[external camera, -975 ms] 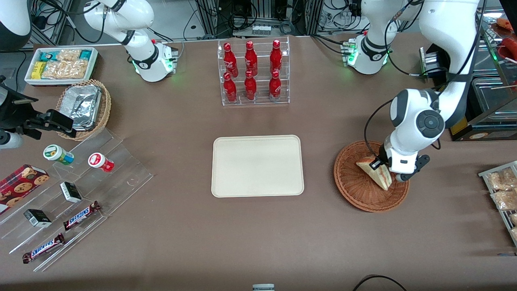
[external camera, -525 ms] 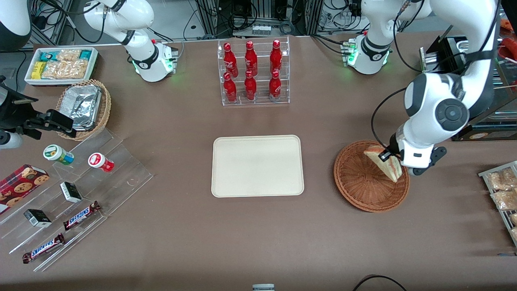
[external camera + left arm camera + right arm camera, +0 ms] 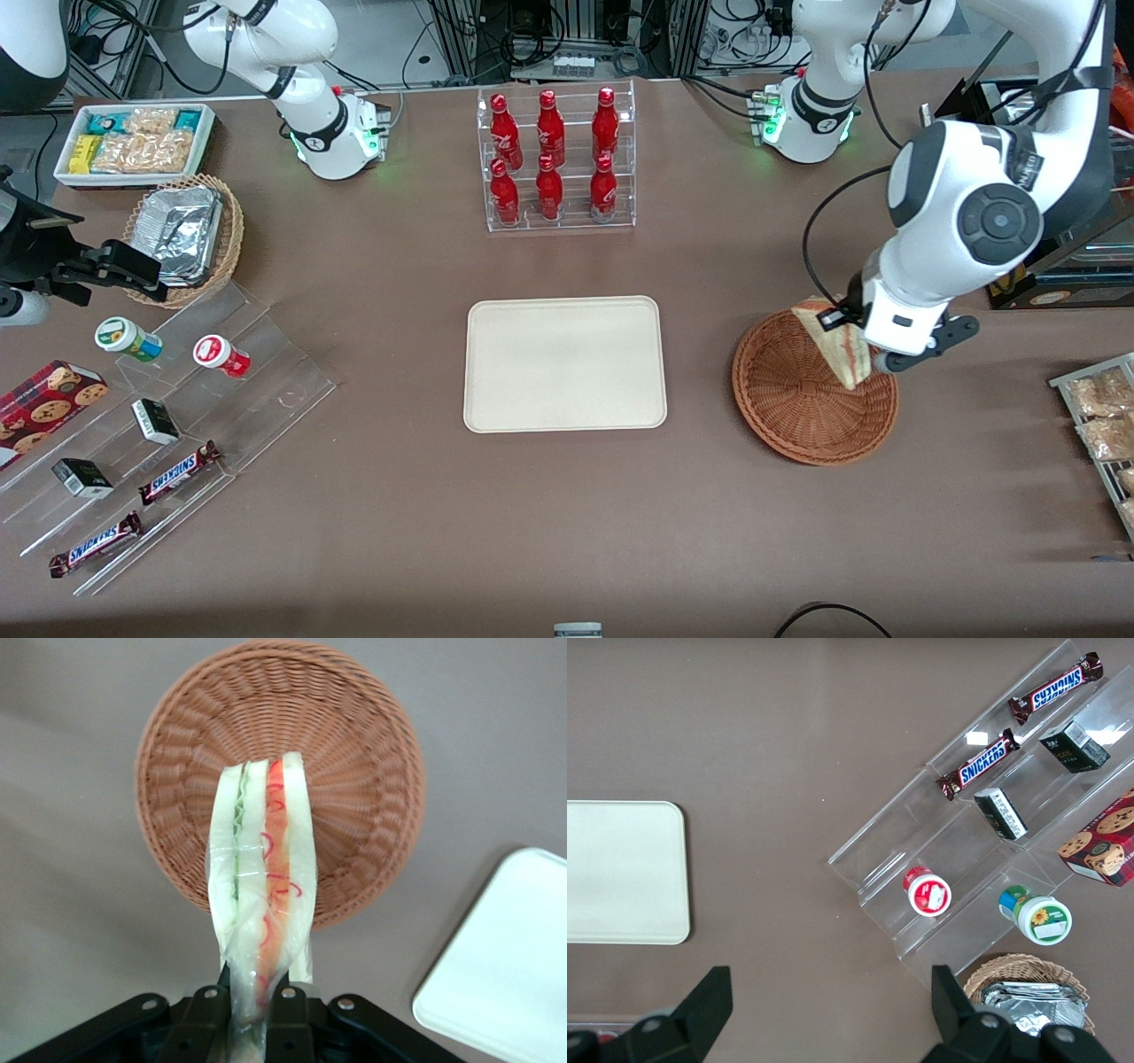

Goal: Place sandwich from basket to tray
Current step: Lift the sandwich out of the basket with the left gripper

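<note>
Left wrist view shows the gripper [image 3: 252, 1014] clamped on the sandwich [image 3: 262, 895], its two black fingers [image 3: 205, 1014] pressing the bread from either side at one end of the wedge. The sandwich hangs clear above the basket [image 3: 354, 753], its cut edge facing the camera with green filling along one seam and red-orange along the other; a clear wrap seems to cover it, though that is hard to be sure of. The basket holds nothing else. A corner of the tray [image 3: 505, 974] lies on the table near the basket, apart from it.

In the front view the gripper [image 3: 852, 341] is above the basket's [image 3: 797, 416] rim, on the side farther from the camera, with the sandwich [image 3: 837, 346] pointing down from it over the wicker. The tray [image 3: 565, 363] sits bare at the middle of the table, beside the basket and well apart from the sandwich. A clear rack of red bottles [image 3: 554, 159] stands farther from the camera than the tray. Toward the parked arm's end lie a clear stepped display [image 3: 177, 425] with snack bars and small cartons, and a tan basket of foil trays [image 3: 186, 235].
</note>
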Tool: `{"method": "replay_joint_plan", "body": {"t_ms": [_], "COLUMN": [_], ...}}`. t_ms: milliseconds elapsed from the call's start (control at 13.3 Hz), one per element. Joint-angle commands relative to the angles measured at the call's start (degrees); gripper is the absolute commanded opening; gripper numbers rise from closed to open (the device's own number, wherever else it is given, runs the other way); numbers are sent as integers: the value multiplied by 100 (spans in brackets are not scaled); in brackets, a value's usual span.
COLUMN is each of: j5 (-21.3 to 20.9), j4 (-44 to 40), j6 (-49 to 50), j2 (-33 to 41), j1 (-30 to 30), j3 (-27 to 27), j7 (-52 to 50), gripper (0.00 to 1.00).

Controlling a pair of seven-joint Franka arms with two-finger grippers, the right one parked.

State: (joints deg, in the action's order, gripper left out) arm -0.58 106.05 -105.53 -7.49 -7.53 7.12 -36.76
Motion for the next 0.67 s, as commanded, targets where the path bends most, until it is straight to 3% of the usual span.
{"method": "replay_joint_plan", "body": {"t_ms": [0,600], "j5": [-39,-22], "j4": [-243,-656], "j6": [243,155], "j2": [-50,-673], "j1": [-3,-3], "j3": [306,1405], "j7": [334,881], "gripper": [0,0]}}
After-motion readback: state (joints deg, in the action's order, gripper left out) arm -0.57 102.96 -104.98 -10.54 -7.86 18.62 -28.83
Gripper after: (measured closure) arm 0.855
